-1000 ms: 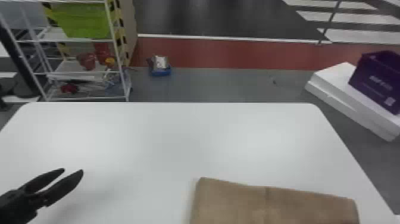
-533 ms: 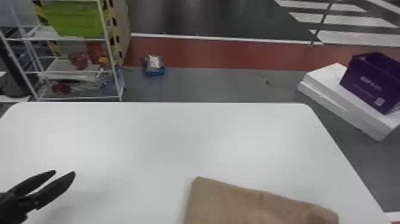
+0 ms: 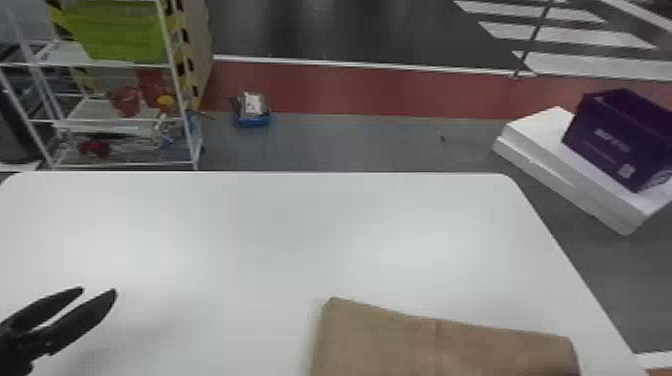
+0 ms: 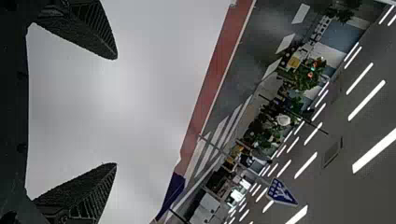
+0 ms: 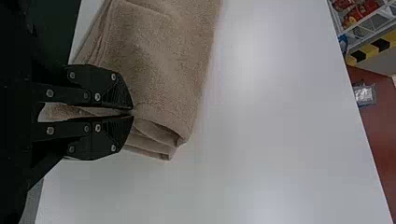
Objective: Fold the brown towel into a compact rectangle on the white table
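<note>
- The brown towel (image 3: 450, 350) lies at the bottom of the head frame, right of centre, on the white desk (image 3: 280, 225); its long axis runs across the frame, sloping slightly down to the right.
- The right tool (image 5: 132, 112) is the nearer one, its fingers pointing across that long axis, beside the towel's layered end.
- Its fingertips are closed together, seemingly pinching cloth; how many layers, I can't tell.
- The left tool (image 3: 99, 290), lower left of the head frame, is open and empty, well apart from the towel.
- Any next tuck or squaring-up likely falls to the right tool, working from that layered end; pulling askew could spread the layers.
</note>
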Available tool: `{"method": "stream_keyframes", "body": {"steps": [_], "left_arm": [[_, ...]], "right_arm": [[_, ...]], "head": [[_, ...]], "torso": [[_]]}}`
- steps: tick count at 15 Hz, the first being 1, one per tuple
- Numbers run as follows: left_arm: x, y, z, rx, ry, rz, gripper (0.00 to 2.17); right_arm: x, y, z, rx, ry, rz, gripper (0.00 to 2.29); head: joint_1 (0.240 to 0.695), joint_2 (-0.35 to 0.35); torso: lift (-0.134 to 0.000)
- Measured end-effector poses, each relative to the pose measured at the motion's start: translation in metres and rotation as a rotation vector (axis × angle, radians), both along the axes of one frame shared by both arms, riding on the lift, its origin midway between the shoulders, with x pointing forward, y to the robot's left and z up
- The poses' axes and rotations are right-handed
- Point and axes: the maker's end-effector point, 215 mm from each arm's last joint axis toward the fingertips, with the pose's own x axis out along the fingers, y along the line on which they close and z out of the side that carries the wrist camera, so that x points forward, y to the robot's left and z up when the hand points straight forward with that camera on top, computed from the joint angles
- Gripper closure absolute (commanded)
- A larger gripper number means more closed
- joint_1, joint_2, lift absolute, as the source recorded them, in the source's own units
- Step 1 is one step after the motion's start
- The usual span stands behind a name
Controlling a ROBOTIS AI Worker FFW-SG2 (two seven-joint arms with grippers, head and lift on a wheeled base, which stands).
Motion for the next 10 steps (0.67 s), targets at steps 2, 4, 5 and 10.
{"method": "stream_keyframes", "body": {"steps": [2,4,5,10], "left_arm": [[0.000,0.001,0.000,0.001,0.001,0.001,0.06],[0.001,0.001,0.000,0.001,0.000,0.001,0.06],[0.001,0.000,0.000,0.001,-0.001,0.000,0.06],[0.001,0.000,0.000,0.003,-0.001,-0.001,0.06]], "right_arm": [[-0.009,-0.019,-0.006,-0.050,0.030,-0.030,0.96],[-0.020,-0.035,-0.019,-0.111,0.078,-0.059,0.17],[-0.023,-0.041,-0.024,-0.138,0.098,-0.069,0.03],[-0.011,-0.043,-0.006,-0.108,0.038,-0.084,0.07]], "head": [[0.695,-0.168],[0.695,-0.206],[0.695,-0.218],[0.695,-0.221]], "torso": [[-0.124],[-0.124],[-0.124],[-0.124]]}}
